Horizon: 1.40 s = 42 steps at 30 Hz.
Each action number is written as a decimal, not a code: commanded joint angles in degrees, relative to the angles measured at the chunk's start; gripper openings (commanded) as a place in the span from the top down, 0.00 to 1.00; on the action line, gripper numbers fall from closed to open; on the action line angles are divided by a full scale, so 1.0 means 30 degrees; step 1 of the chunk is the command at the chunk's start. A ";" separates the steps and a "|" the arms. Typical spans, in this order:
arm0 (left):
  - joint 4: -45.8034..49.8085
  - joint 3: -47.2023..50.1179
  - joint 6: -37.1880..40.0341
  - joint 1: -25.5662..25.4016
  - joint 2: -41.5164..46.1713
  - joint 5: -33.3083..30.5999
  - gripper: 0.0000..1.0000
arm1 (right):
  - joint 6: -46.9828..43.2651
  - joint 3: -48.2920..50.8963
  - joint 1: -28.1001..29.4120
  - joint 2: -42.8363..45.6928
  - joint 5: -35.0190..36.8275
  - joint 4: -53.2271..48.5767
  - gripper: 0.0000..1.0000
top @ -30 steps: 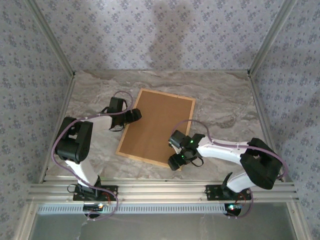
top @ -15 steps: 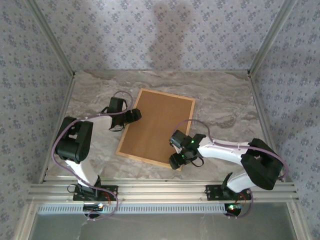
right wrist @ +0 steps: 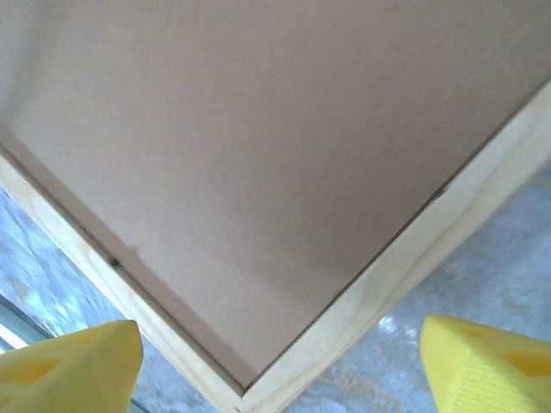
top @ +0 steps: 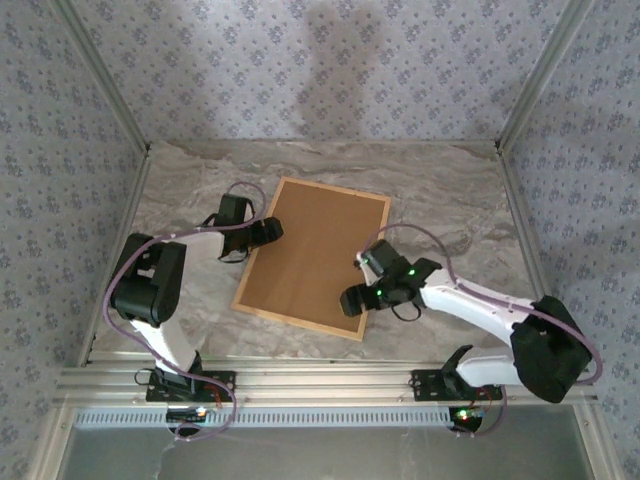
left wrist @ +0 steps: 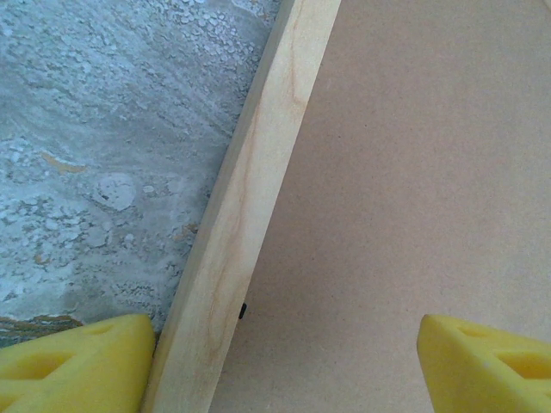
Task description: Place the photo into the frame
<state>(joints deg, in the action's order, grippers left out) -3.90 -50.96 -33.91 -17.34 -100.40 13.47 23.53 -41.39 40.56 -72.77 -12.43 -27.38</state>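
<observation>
The frame (top: 299, 321), light tan wood, lies flat on the marble table with a plain brown backing board (top: 315, 250) filling it. The photo is hidden. My left gripper (top: 268, 232) is open at the frame's left rail (left wrist: 250, 198): one yellow fingertip (left wrist: 77, 366) is beside the rail over the table, the other over the board (left wrist: 413, 172). My right gripper (top: 360, 280) is open above the frame's near right corner (right wrist: 362, 310), its yellow fingertips (right wrist: 69, 361) wide apart on either side of that corner, nothing between them but the frame and the board (right wrist: 258, 129).
The marble table (top: 450, 210) is bare around the frame. Patterned walls with metal posts close in the back and both sides. An aluminium rail (top: 320, 380) carrying the two arm bases runs along the near edge.
My right arm has swung to the right and its gripper has shifted a little up the frame's right corner, jaws now wider. The left arm and the frame have not moved.
</observation>
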 commanded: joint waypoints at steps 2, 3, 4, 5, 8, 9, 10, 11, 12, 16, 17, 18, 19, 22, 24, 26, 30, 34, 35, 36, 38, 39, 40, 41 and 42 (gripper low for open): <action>0.1433 -0.0045 -0.0145 0.0123 0.0035 0.0149 0.19 | 0.1298 0.0002 -0.2841 0.0375 -0.1651 0.1551 0.14; 0.1502 -0.0120 -0.0122 0.0169 0.0066 0.0056 0.19 | 0.1729 -0.0003 -0.3545 0.0311 -0.1743 0.1912 0.14; 0.1524 -0.0258 -0.0015 0.0228 0.0054 -0.0092 0.19 | 0.2143 -0.0006 -0.4513 0.0173 -0.2002 0.2478 0.14; 0.1612 -0.0389 0.0137 0.0271 -0.0010 -0.0338 0.20 | 0.2465 0.0025 -0.5366 -0.0022 -0.2327 0.3154 0.15; 0.2289 -0.1111 0.0702 0.0298 -0.0516 -0.0674 0.22 | 0.2878 -0.0276 -0.7048 -0.1265 -0.2648 0.4591 0.17; 0.2498 -0.1345 0.0874 0.0303 -0.0719 -0.0704 0.23 | 0.2852 -0.0531 -0.7280 -0.1727 -0.2655 0.4682 0.18; 0.2735 -0.1597 0.1053 0.0303 -0.0925 -0.0724 0.24 | 0.2772 -0.0850 -0.7492 -0.2266 -0.2626 0.4888 0.18; 0.2913 -0.1809 0.1198 0.0303 -0.1104 -0.0752 0.25 | 0.2726 -0.1133 -0.7617 -0.2802 -0.2584 0.5077 0.18; 0.3037 -0.1957 0.1301 0.0303 -0.1256 -0.0770 0.26 | 0.2690 -0.1375 -0.7728 -0.3244 -0.2513 0.5190 0.18; 0.3493 -0.2541 0.1620 0.0303 -0.1867 -0.0750 0.31 | 0.2386 -0.2561 -0.8251 -0.5466 -0.2668 0.5571 0.19; 0.3605 -0.2622 0.1662 0.0303 -0.1980 -0.0616 0.33 | 0.2400 -0.2733 -0.8287 -0.5933 -0.2791 0.5818 0.19; 0.3657 -0.2659 0.1691 0.0303 -0.2062 -0.0537 0.35 | 0.2433 -0.2850 -0.8291 -0.6272 -0.2945 0.6024 0.19; 0.3686 -0.2644 0.1723 0.0303 -0.2096 -0.0461 0.38 | 0.2466 -0.3008 -0.8282 -0.6651 -0.3139 0.6275 0.19; 0.3681 -0.2457 0.1804 0.0303 -0.2041 -0.0504 0.47 | 0.2470 -0.3426 -0.8277 -0.7637 -0.3544 0.6551 0.21; 0.3645 -0.2300 0.1811 0.0288 -0.1990 -0.0504 0.52 | 0.2361 -0.3623 -0.8277 -0.8107 -0.3751 0.6548 0.22; 0.3612 -0.2016 0.1783 0.0245 -0.1903 -0.0535 0.56 | 0.2194 -0.3763 -0.8307 -0.8398 -0.4010 0.6579 0.24; 0.3511 -0.1164 0.1721 -0.0037 -0.1397 -0.0842 0.62 | 0.1866 -0.4162 -0.8395 -0.8639 -0.4411 0.6394 0.26; 0.3439 0.0146 0.1582 -0.0527 -0.0362 -0.1373 0.67 | 0.1317 -0.4710 -0.8728 -0.8818 -0.4725 0.5701 0.27; 0.3392 0.0519 0.1498 -0.0649 -0.0060 -0.1571 0.69 | 0.1227 -0.4803 -0.8875 -0.8847 -0.4810 0.5617 0.27; 0.3330 0.0930 0.1389 -0.0814 0.0332 -0.1770 0.70 | 0.1113 -0.4947 -0.9041 -0.8898 -0.4843 0.5477 0.27; 0.3209 0.1763 0.1187 -0.1221 0.1052 -0.2189 0.72 | 0.0770 -0.5266 -0.9338 -0.9073 -0.4821 0.5049 0.28; 0.3230 0.2116 0.1073 -0.1409 0.1344 -0.2433 0.73 | 0.0615 -0.5475 -0.9455 -0.9182 -0.4830 0.4827 0.28; 0.3262 0.2504 0.0924 -0.1656 0.1659 -0.2716 0.74 | 0.0426 -0.5739 -0.9573 -0.9344 -0.4823 0.4509 0.28; 0.3235 0.2851 0.0810 -0.1911 0.1962 -0.2939 0.75 | 0.0217 -0.5979 -0.9705 -0.9461 -0.4769 0.4204 0.28; 0.3208 0.3131 0.0692 -0.2122 0.2195 -0.3134 0.76 | -0.0035 -0.6248 -0.9794 -0.9536 -0.4532 0.3873 0.28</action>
<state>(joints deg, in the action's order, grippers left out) 0.64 -45.01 -30.72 -21.67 -94.72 6.04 26.74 -57.17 11.90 -100.03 -25.32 -12.34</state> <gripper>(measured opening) 0.249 0.723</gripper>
